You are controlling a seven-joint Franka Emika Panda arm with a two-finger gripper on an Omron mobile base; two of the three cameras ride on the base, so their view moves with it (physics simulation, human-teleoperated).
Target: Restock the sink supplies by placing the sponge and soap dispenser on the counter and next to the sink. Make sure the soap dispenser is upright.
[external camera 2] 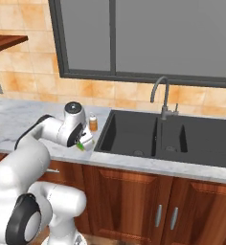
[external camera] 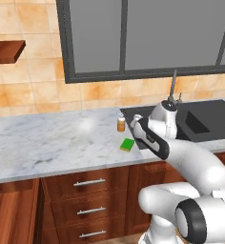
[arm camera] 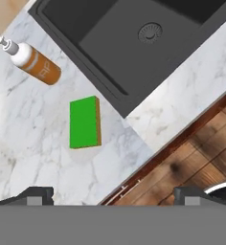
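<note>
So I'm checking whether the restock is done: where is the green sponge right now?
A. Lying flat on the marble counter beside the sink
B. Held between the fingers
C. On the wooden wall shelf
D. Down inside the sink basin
A: the sponge lies flat on the marble counter, just off the corner of the black sink, with the soap dispenser nearby.

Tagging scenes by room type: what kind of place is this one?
A rendered home kitchen, most likely: a dark sink with a faucet set in a marble counter over wooden drawers, under a window, with a soap dispenser and sponge beside it.
</note>
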